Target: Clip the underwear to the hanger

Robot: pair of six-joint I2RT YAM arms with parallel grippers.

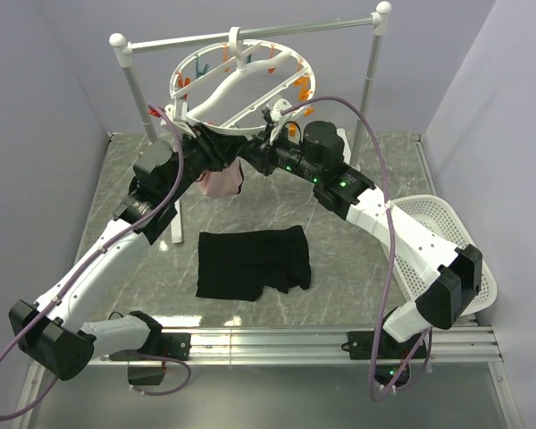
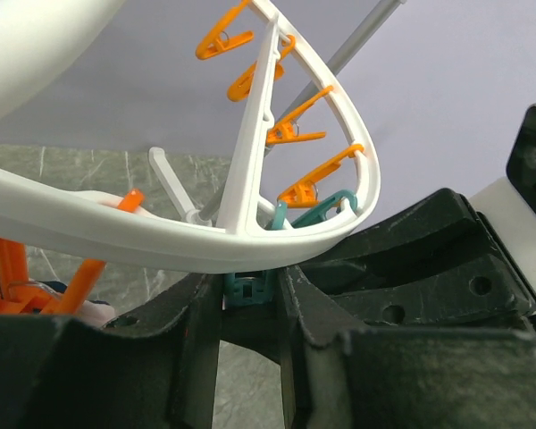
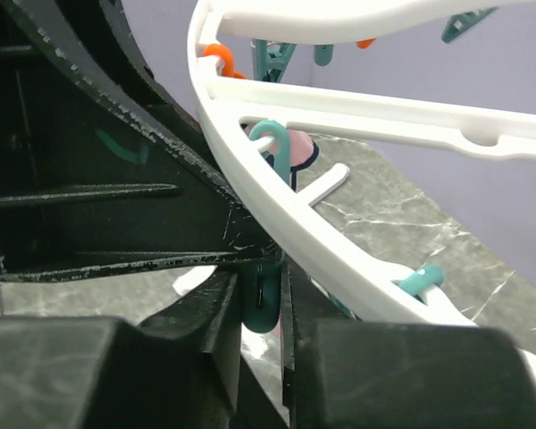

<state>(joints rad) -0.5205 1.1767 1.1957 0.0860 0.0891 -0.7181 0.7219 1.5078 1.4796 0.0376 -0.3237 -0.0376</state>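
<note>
The black underwear [image 1: 255, 261] lies flat on the marble table, in front of both arms and apart from them. The white ring hanger [image 1: 216, 100] hangs from the rail, with orange and teal clothespins round its rim. My left gripper [image 1: 205, 143] is up under the ring's near rim [image 2: 161, 237], shut on a teal clothespin [image 2: 250, 288]. My right gripper [image 1: 266, 143] is beside it under the same rim [image 3: 295, 228], shut on another teal clothespin [image 3: 263, 299]. Neither gripper touches the underwear.
A small pink garment [image 1: 221, 183] hangs from the ring between the two grippers. The white-and-silver rail stand [image 1: 250, 34] spans the back. A white basket [image 1: 433, 223] sits at the right edge. Purple walls close in on both sides.
</note>
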